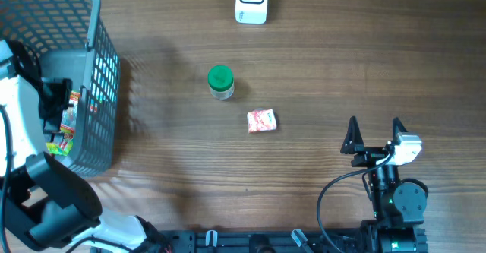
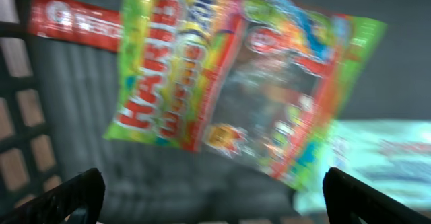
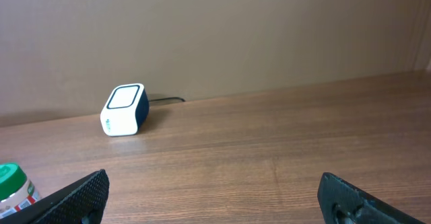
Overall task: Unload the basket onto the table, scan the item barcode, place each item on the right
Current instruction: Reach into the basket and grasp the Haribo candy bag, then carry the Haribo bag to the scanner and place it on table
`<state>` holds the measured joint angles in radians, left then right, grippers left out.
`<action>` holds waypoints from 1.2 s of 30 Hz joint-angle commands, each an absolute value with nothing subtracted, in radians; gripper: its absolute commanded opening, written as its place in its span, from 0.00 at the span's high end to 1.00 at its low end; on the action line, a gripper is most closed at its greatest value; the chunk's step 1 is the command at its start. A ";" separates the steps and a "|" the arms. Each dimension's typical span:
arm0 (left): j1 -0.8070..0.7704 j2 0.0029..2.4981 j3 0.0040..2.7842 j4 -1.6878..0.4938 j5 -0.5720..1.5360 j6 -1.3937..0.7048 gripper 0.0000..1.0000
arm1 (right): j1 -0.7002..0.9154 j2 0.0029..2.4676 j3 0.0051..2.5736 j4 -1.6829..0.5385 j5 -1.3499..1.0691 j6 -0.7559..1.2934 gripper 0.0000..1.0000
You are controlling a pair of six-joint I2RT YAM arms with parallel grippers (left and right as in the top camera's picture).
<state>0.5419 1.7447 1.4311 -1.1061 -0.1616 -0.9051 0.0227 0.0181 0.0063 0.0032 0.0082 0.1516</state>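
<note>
Glossy crinkled plastic candy bag (image 2: pixel 229 83), grey plastic mesh basket (image 1: pixel 106 78), matt wood-grain table (image 1: pixel 342 63)

We read only one word with any confidence. On the green and yellow candy bag (image 2: pixel 229 89) in the left wrist view, large red letters outlined in white run up its left side and spell "HARIB", with one more letter cut by the top of the frame: the Haribo brand. The smaller print across the bag's middle is too blurred to read. At the upper left, a red wrapper (image 2: pixel 74 22) carries a round white emblem and a line of white lettering that we cannot make out. The pale packet (image 2: pixel 377 163) at the right shows faint reddish print, also unreadable. On the jar (image 3: pixel 13 183), the small packet (image 1: pixel 263 121) and the scanner (image 3: pixel 124 109) we read nothing.
</note>
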 commanded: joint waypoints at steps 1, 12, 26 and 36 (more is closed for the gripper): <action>0.574 1.766 1.377 -1.079 -0.263 -0.925 0.00 | 0.019 0.014 0.005 0.007 0.014 0.138 0.00; 0.594 1.767 1.099 -0.759 -0.262 -0.920 0.00 | 0.019 0.014 0.005 0.007 0.014 0.138 0.00; 0.594 1.716 0.976 -0.539 -0.249 -0.773 0.96 | 0.019 0.014 0.005 0.007 0.014 0.138 0.01; 0.594 1.349 1.433 -0.818 -0.194 -0.764 0.96 | 0.019 0.014 0.005 0.007 0.014 0.138 0.00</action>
